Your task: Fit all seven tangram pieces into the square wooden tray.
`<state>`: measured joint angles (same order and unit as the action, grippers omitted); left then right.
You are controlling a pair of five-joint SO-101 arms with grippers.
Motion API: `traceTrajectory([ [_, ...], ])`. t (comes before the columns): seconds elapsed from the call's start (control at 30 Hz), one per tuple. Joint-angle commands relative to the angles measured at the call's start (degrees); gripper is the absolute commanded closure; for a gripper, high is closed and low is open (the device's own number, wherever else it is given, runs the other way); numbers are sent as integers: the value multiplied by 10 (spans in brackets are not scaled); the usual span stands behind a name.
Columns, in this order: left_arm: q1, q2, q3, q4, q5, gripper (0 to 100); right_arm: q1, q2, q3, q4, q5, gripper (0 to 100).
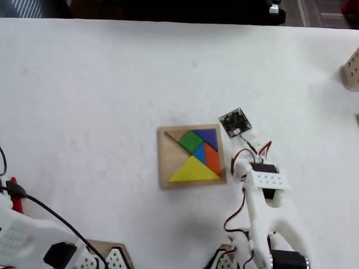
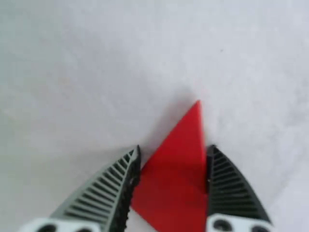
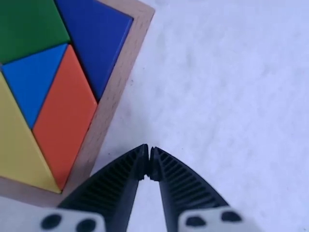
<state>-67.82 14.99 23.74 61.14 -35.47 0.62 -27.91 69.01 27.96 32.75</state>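
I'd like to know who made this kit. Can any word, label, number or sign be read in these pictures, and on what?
None can be read.
The black circuit board beside the wooden tray: pale specks, too small to read.
The red triangle in the left end effector, the right end effector, the table: no marks.

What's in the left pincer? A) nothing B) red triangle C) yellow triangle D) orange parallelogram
B: in the left wrist view, the left pincer has a finger against each side of the red triangle, whose tip pokes out beyond the fingertips.
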Motion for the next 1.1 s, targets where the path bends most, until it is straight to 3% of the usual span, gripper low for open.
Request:
traceTrajectory([
  [0.0,4,4,34,13,-18,874,-5,-20,-3,2,9,981],
  [0.67,52,5,79,13,-15,877,-5,-20,-3,0,9,981],
  [0.8,53,5,79,13,-18,989,-5,-20,-3,0,9,981],
  [1.07,76,5,115,9,-19,977,-4,-20,-3,-1,9,981],
])
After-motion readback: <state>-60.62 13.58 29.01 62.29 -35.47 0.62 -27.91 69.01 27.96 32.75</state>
